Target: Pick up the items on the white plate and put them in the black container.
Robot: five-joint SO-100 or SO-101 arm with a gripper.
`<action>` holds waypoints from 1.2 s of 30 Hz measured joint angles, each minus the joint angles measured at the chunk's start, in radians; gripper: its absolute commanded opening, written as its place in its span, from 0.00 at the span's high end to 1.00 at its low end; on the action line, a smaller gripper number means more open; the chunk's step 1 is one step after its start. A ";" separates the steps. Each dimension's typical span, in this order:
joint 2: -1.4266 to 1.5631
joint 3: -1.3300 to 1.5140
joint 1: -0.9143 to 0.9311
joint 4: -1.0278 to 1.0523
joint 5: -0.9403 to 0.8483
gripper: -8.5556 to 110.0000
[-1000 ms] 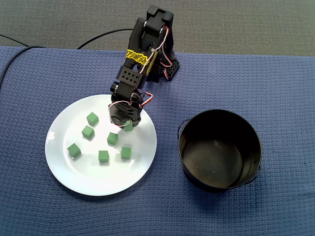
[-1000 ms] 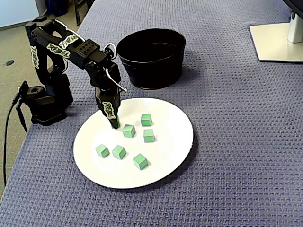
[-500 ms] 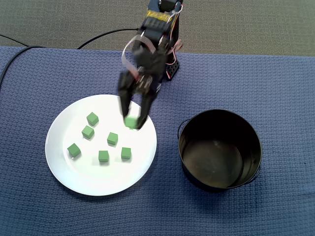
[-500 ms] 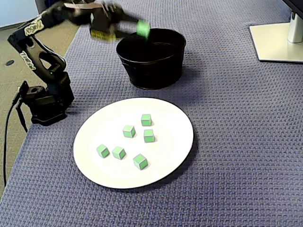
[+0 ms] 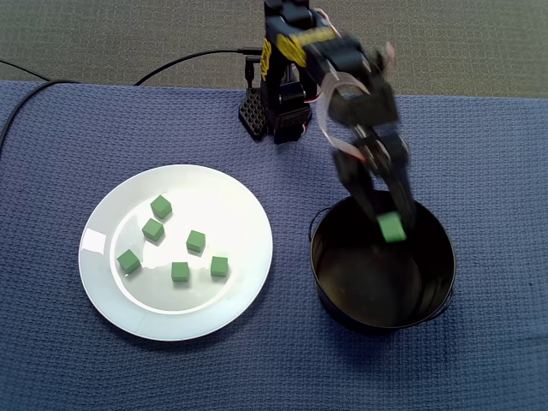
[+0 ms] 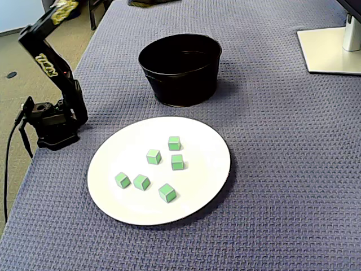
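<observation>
In a fixed view my gripper (image 5: pixel 394 224) hangs over the open black container (image 5: pixel 342 308), shut on a green cube (image 5: pixel 391 229) held between its fingertips above the inside of the pot. Several green cubes (image 5: pixel 196 241) lie on the white plate (image 5: pixel 231 197) to the left. In the other fixed view the same cubes (image 6: pixel 153 156) rest on the plate (image 6: pixel 203 147) in front of the container (image 6: pixel 180 73). There the gripper is out of frame past the top edge, and only the arm's lower link (image 6: pixel 48 56) shows.
The arm's base (image 5: pixel 274 116) stands behind the plate and container, with a black cable (image 5: pixel 188 58) running off to the left. A white monitor stand (image 6: pixel 333 51) sits at the far right. A blue woven cloth (image 5: pixel 497 171) covers the table.
The gripper closed on a cube at the plate's far edge, lifted it, and swung right. It now holds the cube over the black container.
</observation>
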 measured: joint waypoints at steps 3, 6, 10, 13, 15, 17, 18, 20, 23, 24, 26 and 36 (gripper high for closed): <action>-0.130 0.054 -0.034 0.000 0.012 0.93; -0.199 0.123 -0.072 0.000 0.012 0.93; -0.249 0.189 -0.060 -0.002 0.012 0.93; -0.255 0.245 -0.067 -0.026 0.009 0.85; -0.255 0.255 -0.074 -0.029 0.006 0.72; -0.255 0.255 -0.069 -0.018 0.008 0.66; -0.255 0.255 -0.066 -0.006 0.012 0.65; -0.252 0.255 -0.063 0.014 0.012 0.65; -0.195 0.253 -0.046 0.060 0.012 0.64; -0.163 0.245 -0.029 0.084 0.021 0.63; -0.098 0.224 0.015 0.143 0.066 0.62; 0.031 -0.055 0.471 0.500 0.310 0.59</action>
